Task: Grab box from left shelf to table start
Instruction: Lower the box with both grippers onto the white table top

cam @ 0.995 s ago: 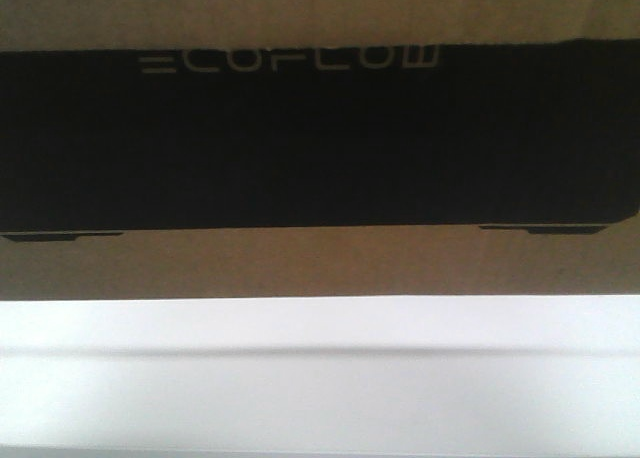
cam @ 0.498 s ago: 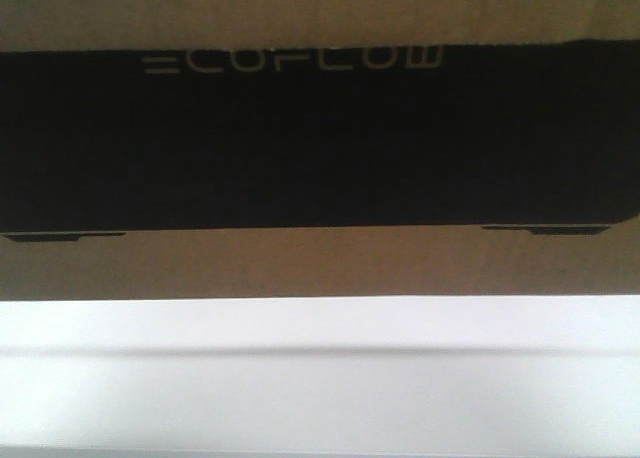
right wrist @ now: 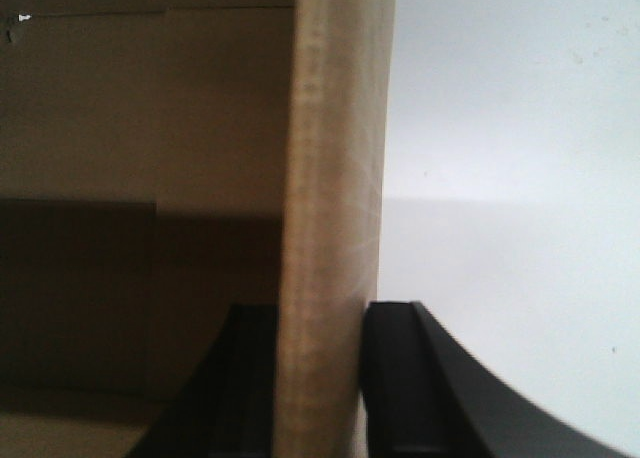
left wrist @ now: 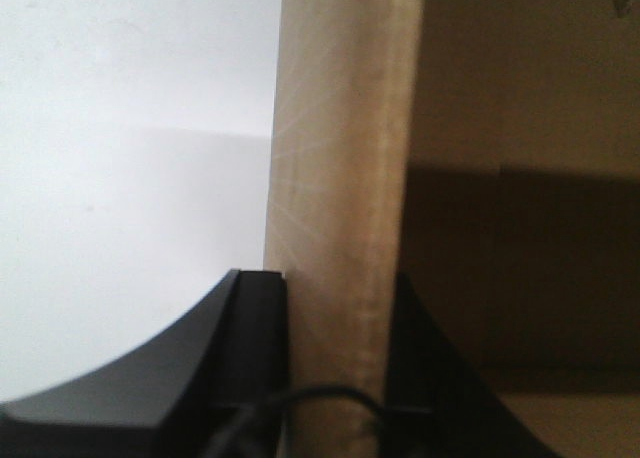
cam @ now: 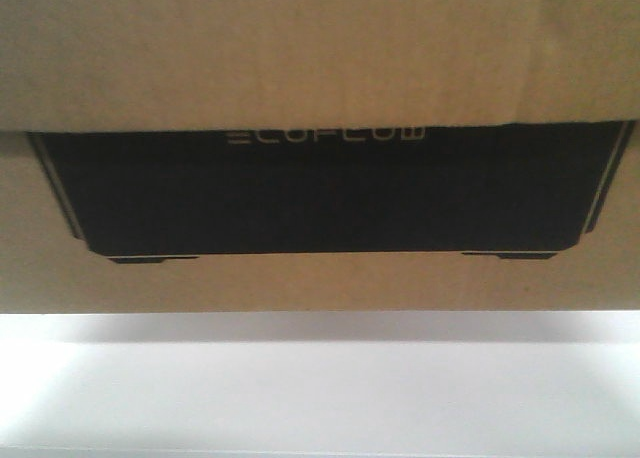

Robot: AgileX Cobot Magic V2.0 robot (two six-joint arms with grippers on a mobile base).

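The brown cardboard box [cam: 320,68] fills the front view, its black "ECOFLOW" panel [cam: 320,193] facing me. Its bottom edge sits just above the white table [cam: 320,398], with a shadow under it. In the left wrist view my left gripper [left wrist: 335,283] is shut on an upright cardboard wall of the box [left wrist: 340,158], one black finger [left wrist: 255,328] on each side. My right gripper [right wrist: 318,318] pinches the box's other wall [right wrist: 335,128] in the same way. The left shelf is out of view.
White table surface lies beyond the left gripper's outer finger [left wrist: 130,178] and beyond the right gripper's outer finger [right wrist: 510,178]. The box's shaded inner faces [left wrist: 520,228] fill the rest of both wrist views.
The box now looks smaller in the front view. Both slanted ends of its black panel show, more plain cardboard appears above it, and its bottom edge sits slightly lower.
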